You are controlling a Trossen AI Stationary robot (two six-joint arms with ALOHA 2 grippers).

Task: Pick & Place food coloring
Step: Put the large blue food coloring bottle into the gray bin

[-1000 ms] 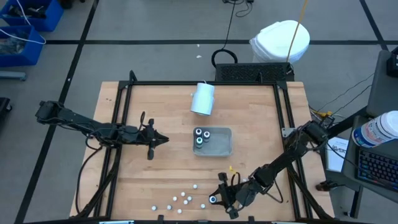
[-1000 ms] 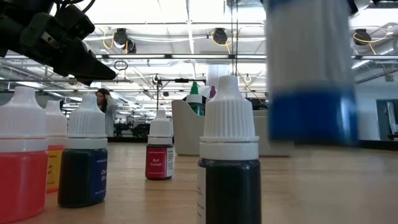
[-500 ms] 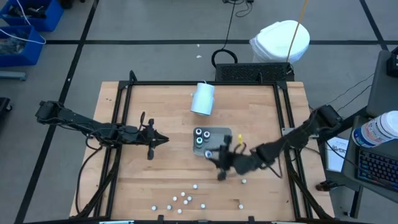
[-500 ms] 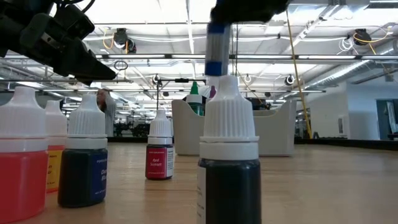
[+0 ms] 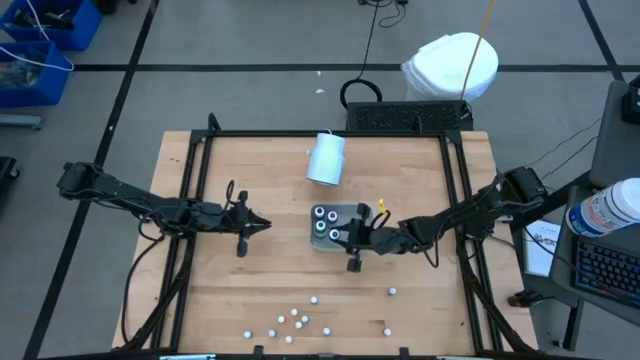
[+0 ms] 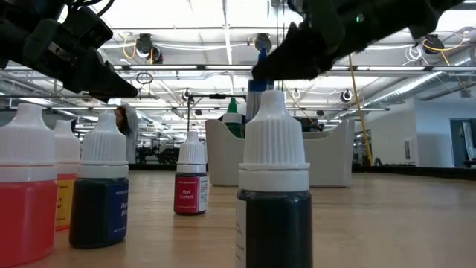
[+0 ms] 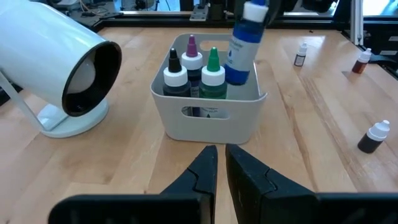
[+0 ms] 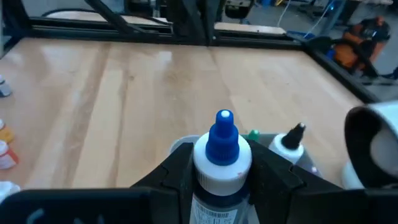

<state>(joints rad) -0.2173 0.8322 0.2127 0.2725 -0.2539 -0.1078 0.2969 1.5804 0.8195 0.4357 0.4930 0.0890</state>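
Note:
My right gripper (image 5: 352,240) is over the pale grey-blue tray (image 5: 362,214), shut on a blue-capped food coloring bottle (image 7: 244,45). The tray holds three other bottles, capped black, purple and green (image 7: 212,78). Several more bottles (image 5: 290,320) stand on their bases near the table's near edge; the low view shows them close up, among them a dark one (image 6: 274,186). My left gripper (image 5: 262,224) waits left of the tray, shut, pointing at it (image 7: 217,163). My right gripper pinches the blue bottle between its two fingers by the shoulder just below the blue cap (image 8: 222,177). The fingers (image 8: 181,169) come slanting down from the table's right. The bottle is lifted, hanging tilted, its lower end (image 7: 239,76) at the tray's rim level.
A pale blue-white lamp head is held up on a round-based stand beyond the tray, its open end (image 7: 93,78) toward my left gripper. Single bottles stand right of the near cluster (image 5: 391,292). Black frame rails (image 5: 195,230) run along the table's left and right sides.
My right gripper has risen from the bottle cluster at the near edge and travelled toward the far edge to the tray, carrying the blue bottle lifted clear. The bottle now hangs over the tray's near part. My left arm has kept still.

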